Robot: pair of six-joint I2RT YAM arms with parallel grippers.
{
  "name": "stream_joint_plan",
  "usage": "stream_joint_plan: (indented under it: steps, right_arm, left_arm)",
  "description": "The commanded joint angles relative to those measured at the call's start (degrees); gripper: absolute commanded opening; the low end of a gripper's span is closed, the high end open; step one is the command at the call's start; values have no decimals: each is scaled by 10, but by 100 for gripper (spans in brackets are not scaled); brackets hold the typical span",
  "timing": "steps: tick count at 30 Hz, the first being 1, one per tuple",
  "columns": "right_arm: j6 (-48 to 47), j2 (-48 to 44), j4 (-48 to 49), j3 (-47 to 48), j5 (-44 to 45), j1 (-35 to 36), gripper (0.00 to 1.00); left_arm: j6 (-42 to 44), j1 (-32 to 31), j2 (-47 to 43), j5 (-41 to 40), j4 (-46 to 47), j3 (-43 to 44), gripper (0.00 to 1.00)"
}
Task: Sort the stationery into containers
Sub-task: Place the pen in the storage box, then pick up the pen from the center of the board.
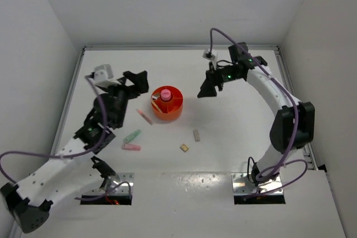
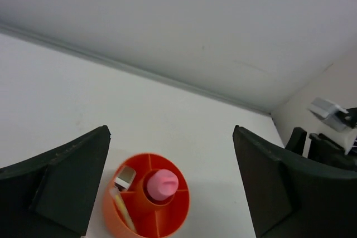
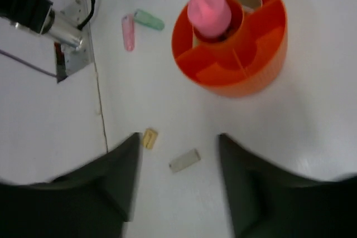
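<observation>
The round orange tub [image 1: 174, 112] stands mid-table with the pink-magenta capsule [image 1: 165, 94] upright in its central cup. One side compartment holds a pale block [image 2: 125, 178] and the next one a yellowish stick [image 2: 126, 213]. A pink stick [image 1: 144, 116] lies just left of the tub. A mint stick [image 1: 132, 136] and a pastel pink stick [image 1: 131, 147] lie further front left. Two small beige blocks [image 1: 197, 135] [image 1: 184, 147] lie in front of the tub. My left gripper [image 1: 136, 82] is open and empty, left of the tub. My right gripper [image 1: 207, 88] is open and empty, right of it.
The table has a raised rim and white walls on three sides. The left arm's body lies across the front left, near the mint and pink sticks. Two metal base plates [image 1: 257, 184] sit at the near edge.
</observation>
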Motion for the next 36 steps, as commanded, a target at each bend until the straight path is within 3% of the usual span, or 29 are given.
stream_joint_plan:
  steps: [1, 2, 3, 5, 7, 8, 9, 11, 15, 19, 30, 36]
  right_arm:
    - [-40, 37, -50, 119, 31, 80, 47]
    - [19, 28, -8, 119, 84, 136, 17]
    - [45, 18, 71, 110, 182, 169, 11]
    - [74, 30, 93, 134, 273, 264, 12]
    - [96, 93, 48, 258, 387, 315, 21]
    - [112, 182, 20, 312, 449, 352, 24]
    - [123, 229, -5, 425, 472, 369, 27]
    - [136, 307, -60, 515, 498, 396, 35]
    - [199, 340, 42, 491, 590, 463, 48]
    - [247, 416, 36, 553, 700, 482, 48]
    - [279, 496, 49, 548, 801, 487, 40]
    - [284, 513, 54, 542, 801, 487, 39]
  left_arm:
    - [54, 32, -71, -17, -198, 45, 99]
    - [60, 44, -104, -55, -220, 50, 99]
    - [60, 49, -119, -83, -239, 51, 99]
    - [24, 56, -155, -193, -302, 51, 100]
    - [-45, 56, -172, -260, -362, 44, 100]
    - [-74, 56, -179, -319, -383, 37, 100]
    - [-101, 56, -186, -345, -404, 28, 100]
    - [-198, 56, -186, -395, -474, 22, 100]
    - [-241, 56, -204, -447, -532, 33, 100]
    - [-247, 56, -257, -452, -532, 28, 100]
    - [-212, 56, -277, -433, -497, 11, 100]
    - [-206, 56, -277, -427, -492, 11, 100]
